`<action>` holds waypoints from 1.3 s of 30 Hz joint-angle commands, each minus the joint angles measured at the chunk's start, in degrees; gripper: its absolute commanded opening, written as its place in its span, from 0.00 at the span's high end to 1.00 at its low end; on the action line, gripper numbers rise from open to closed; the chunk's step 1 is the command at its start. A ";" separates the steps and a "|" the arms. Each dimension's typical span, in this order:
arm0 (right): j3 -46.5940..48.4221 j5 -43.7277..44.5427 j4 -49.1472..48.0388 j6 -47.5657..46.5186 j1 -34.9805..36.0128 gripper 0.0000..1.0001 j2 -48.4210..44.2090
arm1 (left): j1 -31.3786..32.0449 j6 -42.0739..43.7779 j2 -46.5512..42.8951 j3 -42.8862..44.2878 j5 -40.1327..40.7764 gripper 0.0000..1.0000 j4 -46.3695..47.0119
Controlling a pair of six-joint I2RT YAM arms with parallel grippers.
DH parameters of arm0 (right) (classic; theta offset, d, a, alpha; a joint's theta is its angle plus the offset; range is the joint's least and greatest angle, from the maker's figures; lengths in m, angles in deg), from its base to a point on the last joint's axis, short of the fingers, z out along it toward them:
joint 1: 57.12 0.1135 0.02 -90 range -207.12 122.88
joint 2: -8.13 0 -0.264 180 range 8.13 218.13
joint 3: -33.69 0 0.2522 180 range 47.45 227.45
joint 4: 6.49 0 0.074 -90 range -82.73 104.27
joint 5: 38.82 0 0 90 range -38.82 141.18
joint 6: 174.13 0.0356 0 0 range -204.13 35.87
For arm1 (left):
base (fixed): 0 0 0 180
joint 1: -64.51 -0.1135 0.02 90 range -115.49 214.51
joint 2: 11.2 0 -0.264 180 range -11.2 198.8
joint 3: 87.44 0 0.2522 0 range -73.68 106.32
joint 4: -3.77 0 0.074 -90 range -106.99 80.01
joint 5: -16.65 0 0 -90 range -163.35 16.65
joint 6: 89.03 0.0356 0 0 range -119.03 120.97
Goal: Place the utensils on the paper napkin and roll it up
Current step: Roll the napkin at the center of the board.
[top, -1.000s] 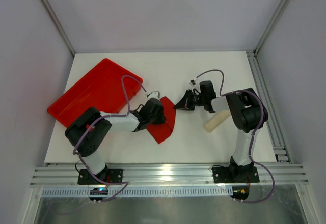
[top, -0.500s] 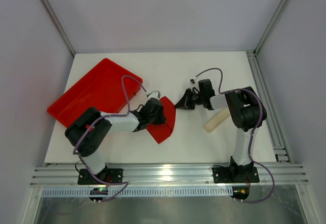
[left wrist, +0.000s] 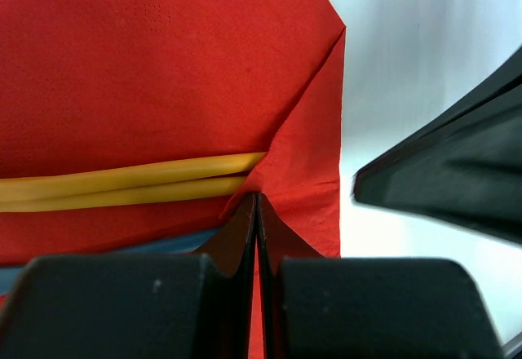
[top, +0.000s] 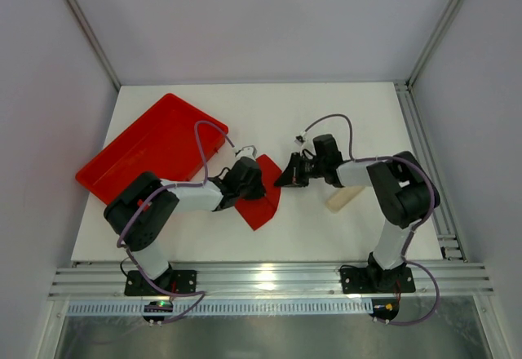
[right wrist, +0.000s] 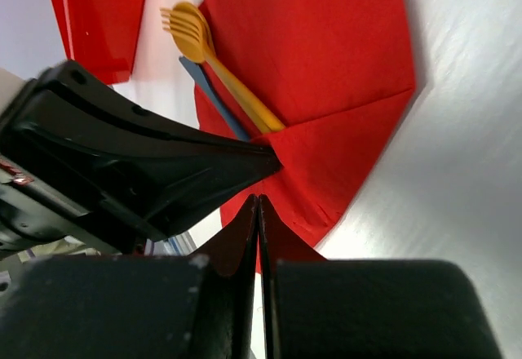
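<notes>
Left pincer [left wrist: 257, 204] is clamped shut on nothing, tip pressed onto the paper napkin [top: 263, 204] mid-desk, right where a corner flap folds over the utensils [right wrist: 224, 81]. I'd guess it's pinning that fold. Right pincer [right wrist: 258, 208], also shut and empty, sits at the napkin's right edge, tip nearly meeting the left one, probably set to nudge the roll.

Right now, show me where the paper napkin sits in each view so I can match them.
Top external: paper napkin just left of picture centre.
Left wrist: fills the upper left.
Right wrist: upper centre and right.
Shared landmark: the shut left hand, tip at the napkin's fold, seen in all three.
</notes>
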State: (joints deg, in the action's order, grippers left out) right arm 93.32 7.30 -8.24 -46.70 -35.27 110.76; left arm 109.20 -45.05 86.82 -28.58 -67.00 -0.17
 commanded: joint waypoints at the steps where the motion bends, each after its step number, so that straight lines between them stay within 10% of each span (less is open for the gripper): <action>1: -0.69 -2.00 -3.47 0.53 2.14 0.96 2.30 | -0.30 0.67 0.60 0.87 0.24 1.00 -0.24; 39: -4.73 -1.74 -3.21 -0.87 4.70 0.96 -1.56 | -0.30 0.49 0.33 0.60 0.51 1.00 -0.60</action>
State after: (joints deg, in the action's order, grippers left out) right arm 88.90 6.64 -9.84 -47.35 -31.42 111.00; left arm 109.20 -45.08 86.82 -28.58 -67.00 -0.23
